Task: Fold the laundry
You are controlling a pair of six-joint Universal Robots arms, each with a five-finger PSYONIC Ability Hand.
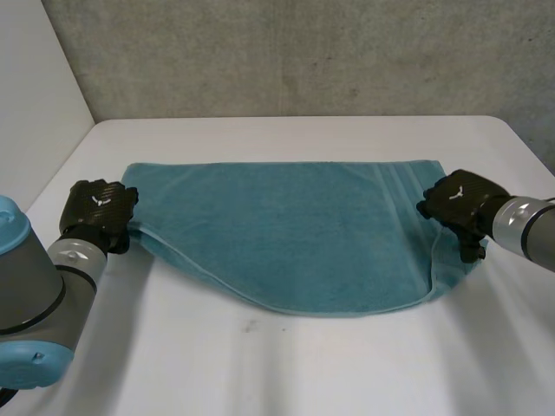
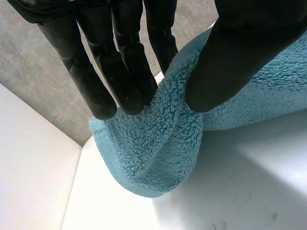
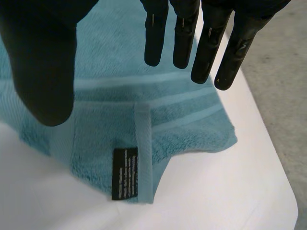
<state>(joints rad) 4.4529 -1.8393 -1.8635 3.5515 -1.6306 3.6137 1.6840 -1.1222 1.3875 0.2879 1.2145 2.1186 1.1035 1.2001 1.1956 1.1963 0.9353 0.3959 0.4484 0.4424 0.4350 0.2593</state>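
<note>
Nearest, at the near left corner of the surface [image 1: 286,373]: left arm [image 1: 35,295], grey with light-blue caps, reaching toward the far side. Beyond it, bare white top as far as the cloth.

Across the middle of the surface, from near the left edge to near the right edge: teal towel [image 1: 286,234], its left end held up off the surface. Near hem sagging in a curve toward the near edge, far hem straight and parallel to the far edge. Apparently doubled over, with a pale hem line following the curve and a lower layer showing past it at the right end.

At the towel's left end: left hand [image 1: 97,211]. In the left wrist view, fingers [image 2: 120,72] on one side of a raised ridge of terry, thumb [image 2: 235,57] on the other, cloth pinched between them. Recorded as grasping the towel.

At the towel's right end: right hand [image 1: 460,201], over the corner. In the right wrist view, fingers straight, thumb spread well apart, nothing pinched. Recorded as released. Contact between fingertips and cloth: cannot tell. Below the palm, pale woven bands and a turned corner bearing a black label [image 3: 124,173], print too small to read.

Farther on: a bare strip of surface up to the far edge. Behind it, a grey concrete wall [image 1: 303,52].
</note>
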